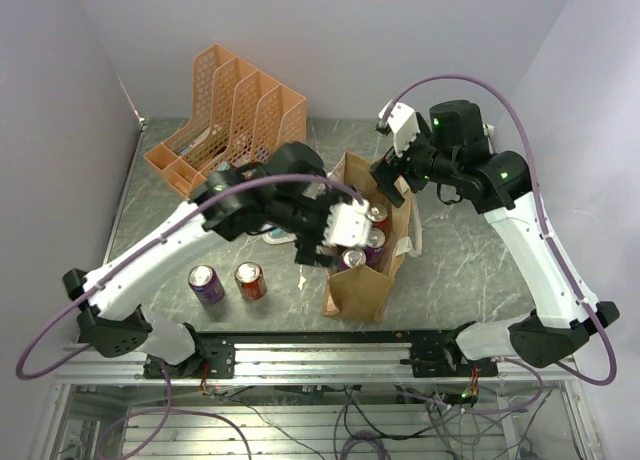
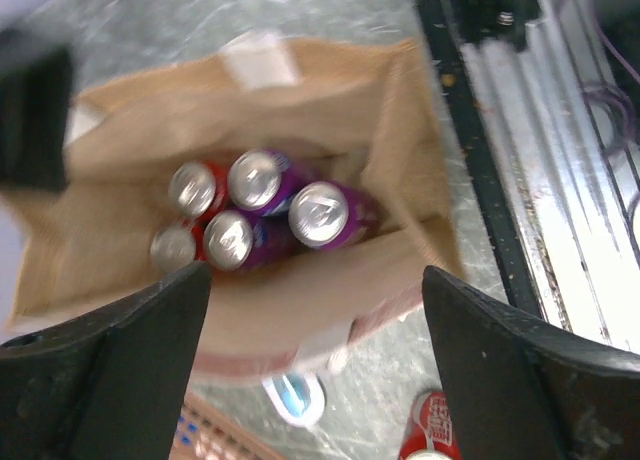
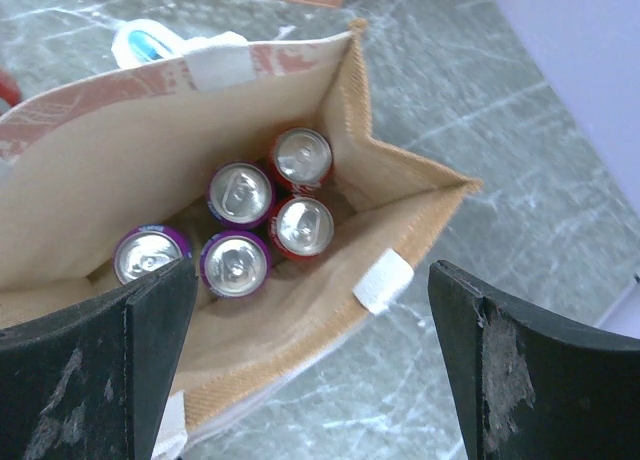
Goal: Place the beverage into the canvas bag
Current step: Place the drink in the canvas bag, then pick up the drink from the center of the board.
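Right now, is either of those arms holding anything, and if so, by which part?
Nothing is held. Both pairs of jaws stand open above the canvas bag, clear of the five cans standing inside it.

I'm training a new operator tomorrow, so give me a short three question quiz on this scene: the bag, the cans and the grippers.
1. How many cans stand inside the canvas bag?
2. True or false: the left gripper and the right gripper are both open above the bag.
3. Where are the purple can and the red can that are outside the bag?
A. On the table, on the left arm's side of the bag
B. On the table, on the right arm's side of the bag
C. Behind the bag
Key: 1. five; 2. true; 3. A
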### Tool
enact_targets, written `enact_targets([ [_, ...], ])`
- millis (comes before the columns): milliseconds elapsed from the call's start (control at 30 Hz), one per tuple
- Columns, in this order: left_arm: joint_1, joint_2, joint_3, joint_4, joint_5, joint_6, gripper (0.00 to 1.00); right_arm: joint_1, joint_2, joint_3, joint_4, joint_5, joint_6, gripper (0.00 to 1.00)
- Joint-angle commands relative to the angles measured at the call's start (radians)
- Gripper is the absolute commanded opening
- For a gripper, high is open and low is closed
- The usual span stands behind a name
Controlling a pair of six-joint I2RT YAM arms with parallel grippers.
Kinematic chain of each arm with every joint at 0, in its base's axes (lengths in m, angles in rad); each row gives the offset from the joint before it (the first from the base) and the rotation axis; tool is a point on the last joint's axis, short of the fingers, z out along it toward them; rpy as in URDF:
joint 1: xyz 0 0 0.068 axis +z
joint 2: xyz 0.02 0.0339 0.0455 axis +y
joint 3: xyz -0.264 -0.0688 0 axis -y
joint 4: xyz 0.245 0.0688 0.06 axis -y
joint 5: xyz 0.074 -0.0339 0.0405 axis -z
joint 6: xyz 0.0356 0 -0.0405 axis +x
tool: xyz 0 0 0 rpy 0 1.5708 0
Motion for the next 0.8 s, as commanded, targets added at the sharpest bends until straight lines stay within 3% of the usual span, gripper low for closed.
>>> enact_targets([
  [0, 0.139, -0.117, 0.015, 0.065, -0.036, -0.17, 1.0, -0.018, 0.02, 0.084, -0.09, 0.15, 0.041, 0.99],
  [200, 0.347, -0.238, -0.083, 0.071, -0.2, -0.306, 0.99, -0.122, 0.088, 0.212, -0.112, 0.241, 0.017, 1.0],
  [333, 0.383, -0.302, -0.195, -0.005, -0.34, -0.323, 0.99, -0.237, 0.129, 0.277, -0.106, 0.198, 0.008, 1.0],
  [567, 0.4, -0.426, -0.491, -0.065, -0.355, -0.356, 0.99, -0.417, 0.179, 0.407, -0.152, -0.005, 0.008, 1.0],
  [767, 0.436, -0.394, -0.601, -0.062, -0.334, -0.36, 0.99, -0.463, 0.175, 0.441, -0.186, -0.048, -0.027, 1.0],
])
